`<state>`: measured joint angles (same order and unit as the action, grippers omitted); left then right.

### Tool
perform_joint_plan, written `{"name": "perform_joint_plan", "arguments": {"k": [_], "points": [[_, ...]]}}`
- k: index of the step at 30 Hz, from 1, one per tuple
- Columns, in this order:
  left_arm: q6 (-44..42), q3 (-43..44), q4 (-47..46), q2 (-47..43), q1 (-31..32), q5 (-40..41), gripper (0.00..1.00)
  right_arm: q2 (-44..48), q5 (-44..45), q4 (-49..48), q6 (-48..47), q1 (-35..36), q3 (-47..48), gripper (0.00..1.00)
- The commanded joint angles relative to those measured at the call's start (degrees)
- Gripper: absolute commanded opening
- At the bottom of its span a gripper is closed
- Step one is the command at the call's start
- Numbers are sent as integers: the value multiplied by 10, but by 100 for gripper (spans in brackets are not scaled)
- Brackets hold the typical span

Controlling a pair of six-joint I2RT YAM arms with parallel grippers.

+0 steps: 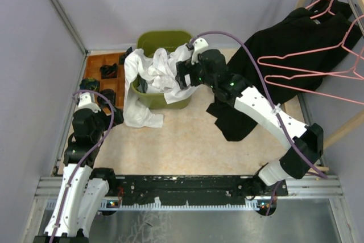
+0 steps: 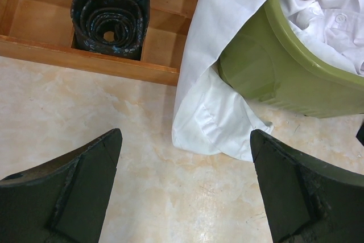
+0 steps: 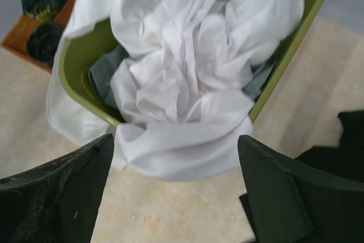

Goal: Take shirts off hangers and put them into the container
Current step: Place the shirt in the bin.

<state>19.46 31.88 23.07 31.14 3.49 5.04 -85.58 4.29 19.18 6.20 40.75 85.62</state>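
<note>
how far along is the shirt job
Done: a white shirt and a grey shirt lie in the green tub, though the white one spills over the rim. In hand: nothing; the right gripper is open above the tub, the left gripper open too. Left: black shirts by the pink hangers.

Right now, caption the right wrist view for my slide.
Open right gripper over the green container, white shirt heaped inside and spilling over its rim, grey shirt underneath.

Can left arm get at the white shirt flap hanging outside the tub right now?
Likely yes: the left tool is open, aimed at the white shirt draped down the container, only bare table between.
</note>
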Motion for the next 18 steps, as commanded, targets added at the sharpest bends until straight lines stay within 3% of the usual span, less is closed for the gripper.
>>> {"name": "perform_joint_plan", "arguments": {"k": [1,10,18], "points": [[-6,-4,-15,2,-2,-7,99,19,-24,-23,89,1,-75,88],[-5,-4,-12,2,-3,0,99,-48,-62,29,87,6,-35,77],[-5,-4,-12,4,-3,0,99,-130,-48,42,68,19,24,77]]}}
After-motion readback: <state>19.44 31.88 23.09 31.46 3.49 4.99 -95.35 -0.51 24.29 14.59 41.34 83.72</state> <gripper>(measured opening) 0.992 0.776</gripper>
